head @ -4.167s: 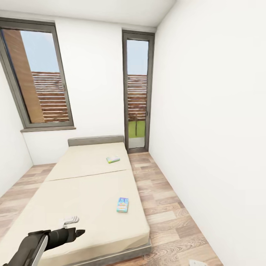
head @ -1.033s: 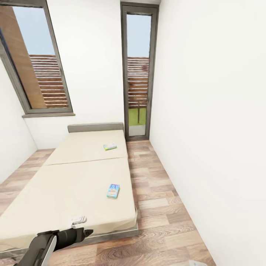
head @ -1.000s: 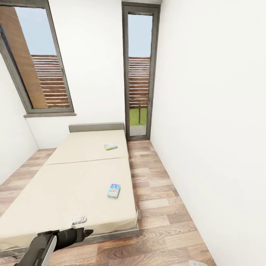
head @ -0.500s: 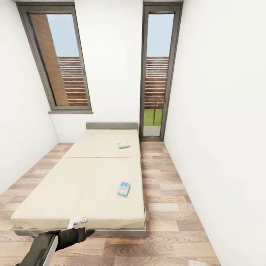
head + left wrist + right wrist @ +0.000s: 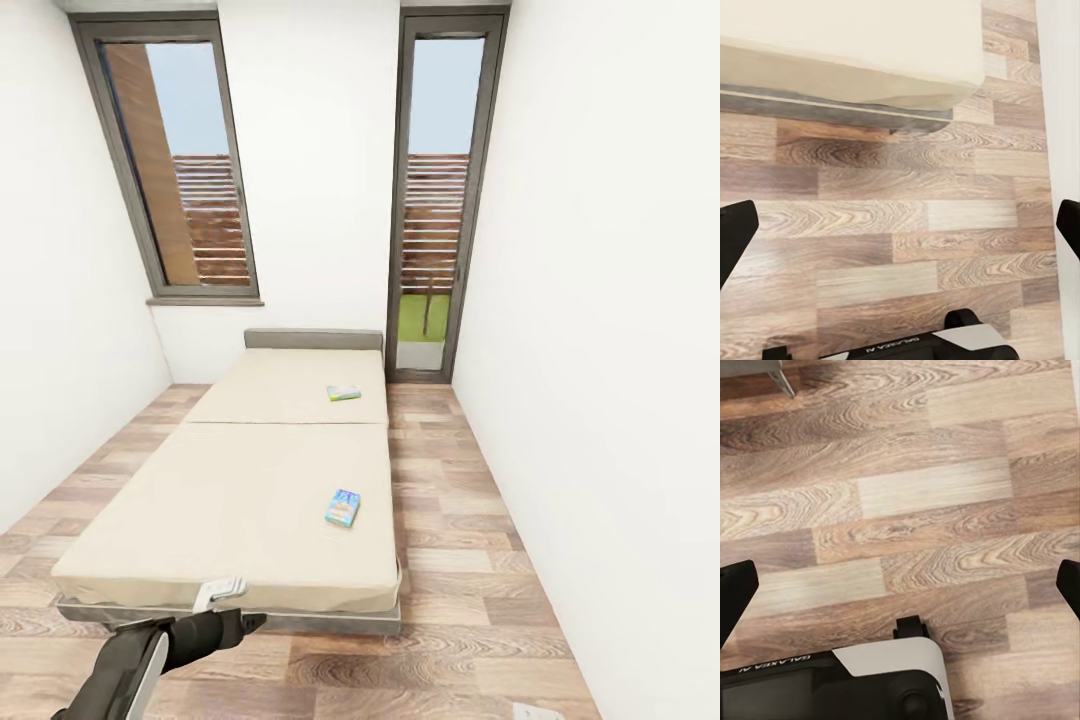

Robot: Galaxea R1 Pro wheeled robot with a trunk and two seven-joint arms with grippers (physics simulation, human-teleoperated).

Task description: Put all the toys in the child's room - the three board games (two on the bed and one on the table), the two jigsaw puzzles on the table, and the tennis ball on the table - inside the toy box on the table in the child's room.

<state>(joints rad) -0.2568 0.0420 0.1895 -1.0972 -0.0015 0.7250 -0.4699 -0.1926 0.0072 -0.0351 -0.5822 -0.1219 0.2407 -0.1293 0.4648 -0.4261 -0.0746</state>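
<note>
From the foot of the bed (image 5: 230, 500) I look down the length of the room: the mattress runs away toward twelve o'clock, plain and flat, with two board games lying loose on it. The nearer one (image 5: 343, 508), bluish with a bright print, sits close to the bed's edge at about one o'clock; the farther one (image 5: 344, 393), white and green, lies up near the headboard, also toward that edge. Both lie flat, well apart from each other. The left gripper (image 5: 243, 622) hangs low at seven o'clock, just short of the mattress edge, its fingers spread wide over bare floor (image 5: 900, 217) — holding nothing, as I judge it, because the robot stands too far back to reach either box. The right gripper (image 5: 900, 585) is likewise spread open over planks. The table and toy box lie somewhere out of sight — so nothing from the bed is packed yet.
</note>
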